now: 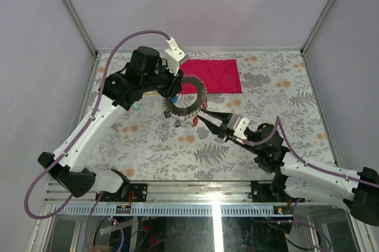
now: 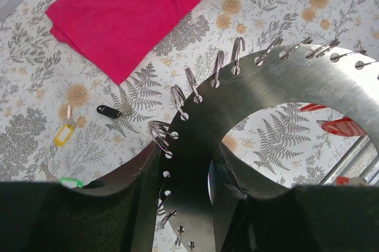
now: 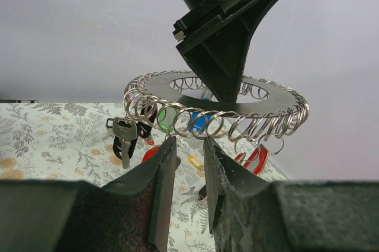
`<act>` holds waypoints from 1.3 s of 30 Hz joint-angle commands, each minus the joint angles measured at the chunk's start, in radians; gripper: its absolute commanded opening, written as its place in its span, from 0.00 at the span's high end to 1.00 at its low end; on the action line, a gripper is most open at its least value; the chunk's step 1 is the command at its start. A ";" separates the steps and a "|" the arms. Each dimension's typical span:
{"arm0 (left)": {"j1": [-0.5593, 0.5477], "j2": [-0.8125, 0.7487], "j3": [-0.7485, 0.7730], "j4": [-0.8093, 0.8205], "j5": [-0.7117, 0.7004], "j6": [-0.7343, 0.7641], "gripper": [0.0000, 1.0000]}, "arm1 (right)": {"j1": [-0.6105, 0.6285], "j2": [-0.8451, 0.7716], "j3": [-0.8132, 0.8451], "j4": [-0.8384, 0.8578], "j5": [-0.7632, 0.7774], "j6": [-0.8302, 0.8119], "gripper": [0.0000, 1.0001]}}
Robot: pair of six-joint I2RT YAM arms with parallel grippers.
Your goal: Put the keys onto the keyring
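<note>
My left gripper (image 2: 188, 175) is clamped on the flat band of the keyring (image 2: 284, 74), 1 finger on each face. It holds the ring up off the table (image 2: 278, 3), roughly level, so that the small wire loops (image 3: 201, 123) along its outer rim hang free and can be reached from the side. Lifting it also lets the keys already threaded dangle clear. A silver key with a black tag (image 3: 124, 136) hangs on 1 side and a pair of red tags (image 3: 253, 158) on the other.

My right gripper (image 3: 189, 145) comes in low from the near right with its fingers pointing up at the closest loops. The jaws stand narrowly apart, and through the gap I see only the table, so I judge this hand empty. The narrow gap suits a thin loop or a tiny key.

3 keys lie loose on the table beyond the ring: a yellow-tagged key (image 2: 64, 134), a black-tagged key (image 2: 108, 111) and a green tag (image 2: 71, 181) at the edge of the left wrist view. They lie near the red cloth (image 2: 130, 9), which is folded flat and not touching the ring. I judge the task only partly done.
</note>
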 commanded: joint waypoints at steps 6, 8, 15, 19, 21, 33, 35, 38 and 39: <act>0.009 -0.026 0.019 0.090 -0.075 -0.107 1.00 | 0.011 -0.036 -0.009 0.099 0.107 -0.009 0.73; 0.010 -0.027 0.017 0.093 -0.084 -0.115 1.00 | 0.015 -0.034 -0.005 0.105 0.123 -0.015 0.75; 0.012 -0.033 0.012 0.097 -0.088 -0.121 1.00 | 0.029 -0.023 0.015 0.102 0.138 -0.035 0.79; 0.012 -0.032 0.012 0.096 -0.088 -0.119 1.00 | 0.035 0.000 0.024 0.116 0.131 -0.035 0.80; 0.012 -0.034 0.013 0.095 -0.088 -0.119 1.00 | 0.039 0.008 0.029 0.123 0.131 -0.037 0.80; 0.012 -0.034 0.004 0.096 -0.076 -0.115 1.00 | 0.041 0.030 0.052 0.150 0.142 -0.059 0.79; 0.012 -0.035 0.004 0.097 -0.074 -0.116 1.00 | 0.041 0.032 0.054 0.152 0.144 -0.062 0.78; 0.012 -0.034 0.004 0.097 -0.074 -0.117 1.00 | 0.041 0.037 0.056 0.154 0.144 -0.062 0.77; 0.012 -0.034 0.004 0.098 -0.074 -0.115 1.00 | 0.040 0.038 0.056 0.156 0.145 -0.062 0.77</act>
